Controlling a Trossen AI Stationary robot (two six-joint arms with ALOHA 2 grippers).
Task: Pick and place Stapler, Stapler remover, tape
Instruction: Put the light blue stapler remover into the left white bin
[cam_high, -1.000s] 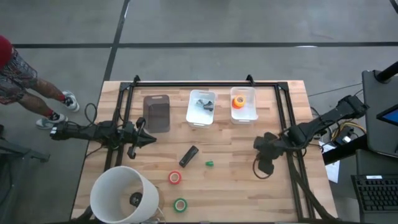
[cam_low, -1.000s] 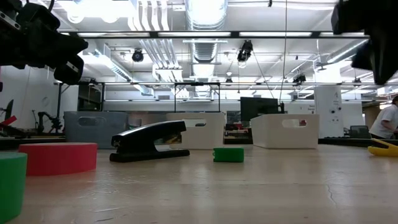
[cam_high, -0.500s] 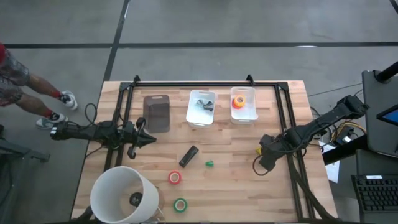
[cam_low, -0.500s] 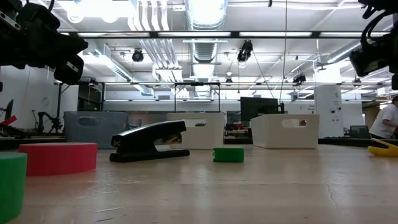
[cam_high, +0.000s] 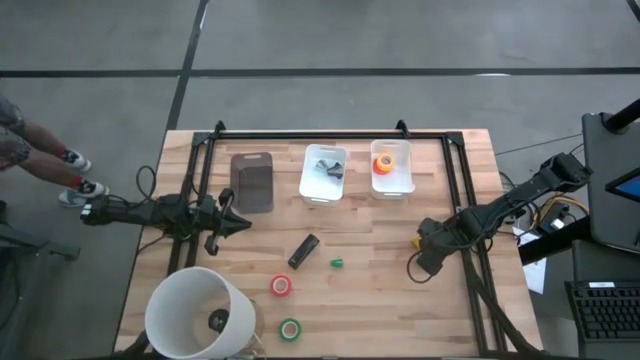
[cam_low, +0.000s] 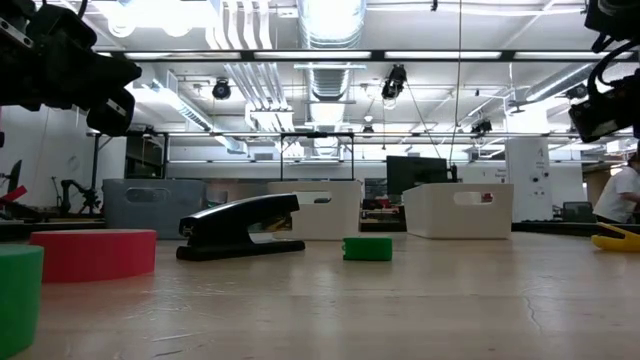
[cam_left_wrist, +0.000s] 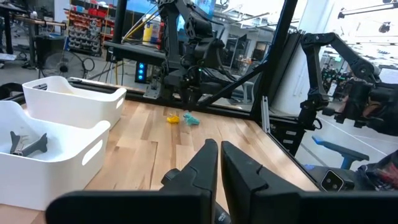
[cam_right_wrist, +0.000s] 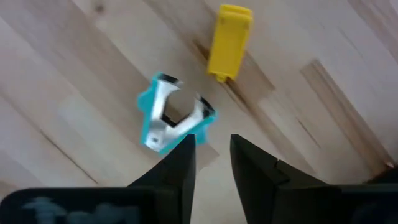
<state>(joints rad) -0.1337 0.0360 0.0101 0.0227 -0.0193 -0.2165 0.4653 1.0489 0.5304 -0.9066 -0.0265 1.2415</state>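
Near the table's right edge, my right gripper (cam_right_wrist: 209, 163) is hovering, fingers parted, over a teal staple remover (cam_right_wrist: 169, 114).
The stapler (cam_high: 304, 250) is lying mid-table beside open wood; my left gripper (cam_left_wrist: 219, 163) is waiting, pinched shut.

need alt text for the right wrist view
Looking down past the right gripper, fingers slightly apart, at a wooden table: a teal staple remover lies just beyond the fingertips, with a small yellow piece farther off.
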